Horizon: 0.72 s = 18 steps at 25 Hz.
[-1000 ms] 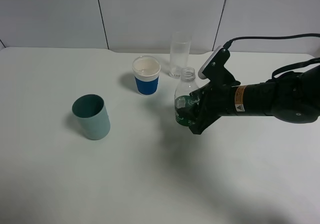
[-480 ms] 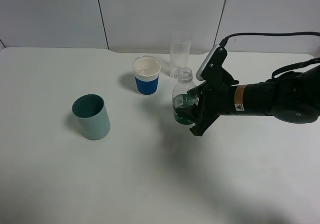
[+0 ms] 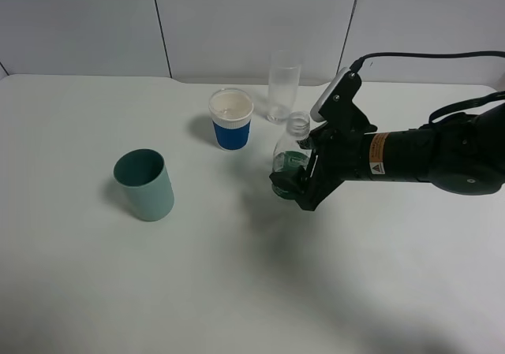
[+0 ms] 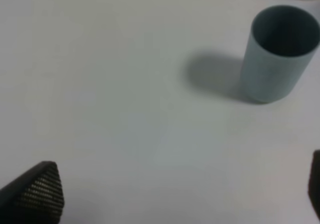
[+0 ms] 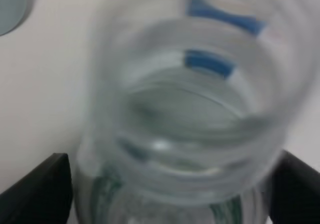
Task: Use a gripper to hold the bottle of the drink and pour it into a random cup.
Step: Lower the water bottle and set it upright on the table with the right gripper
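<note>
The bottle of the drink (image 3: 289, 158), clear with a dark green label and no cap, leans slightly just right of the table's middle. My right gripper (image 3: 303, 174) reaches in from the right and is shut on its labelled body. The right wrist view looks down the bottle's open neck (image 5: 190, 109), with a black fingertip (image 5: 47, 184) on either side. A teal cup (image 3: 144, 184) stands to the left, and a blue cup with a white rim (image 3: 231, 120) is behind and left of the bottle. My left gripper (image 4: 175, 194) hangs open over bare table near the teal cup (image 4: 277, 54).
A tall, straight clear glass (image 3: 283, 86) stands at the back, close behind the bottle's neck and right of the blue cup. The white table (image 3: 237, 291) ends at a pale wall behind. The right arm's black cable (image 3: 426, 56) arches above it.
The right gripper and the bottle have shifted slightly left. The bottle's base has swung left, so it now leans more. The cups and the glass have not moved.
</note>
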### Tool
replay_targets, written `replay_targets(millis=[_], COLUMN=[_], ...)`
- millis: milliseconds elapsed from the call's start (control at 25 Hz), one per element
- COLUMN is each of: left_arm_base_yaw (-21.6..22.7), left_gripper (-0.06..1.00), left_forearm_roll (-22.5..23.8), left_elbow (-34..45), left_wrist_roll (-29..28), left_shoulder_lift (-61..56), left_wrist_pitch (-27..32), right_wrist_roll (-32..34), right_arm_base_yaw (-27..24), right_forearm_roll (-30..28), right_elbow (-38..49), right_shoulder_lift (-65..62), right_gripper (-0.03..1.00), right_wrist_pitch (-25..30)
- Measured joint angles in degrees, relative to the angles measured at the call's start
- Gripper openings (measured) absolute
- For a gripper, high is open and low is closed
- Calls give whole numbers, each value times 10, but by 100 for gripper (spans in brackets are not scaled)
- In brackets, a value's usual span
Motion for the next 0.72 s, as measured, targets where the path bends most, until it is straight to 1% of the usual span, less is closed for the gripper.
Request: replay_targets(millis=[320,440,560,720], left_arm_base_yaw=[0,0,0,0], left_gripper=[99,99,99,99], left_forearm_roll=[0,0,0,0], left_elbow=[0,0,0,0], left_wrist_roll=[0,0,0,0], left_shoulder_lift=[0,0,0,0], left_wrist_pitch=[0,0,0,0], right_wrist_roll=[34,58,75,80], right_arm_base_yaw=[0,0,0,0], right_forearm_roll=[0,-1,-1,-1], right_elbow=[0,1,12,30], right_shoulder_lift=[-20,-40,-62,-93], right_gripper=[77,77,77,77], right_wrist_pitch=[3,18,25,28])
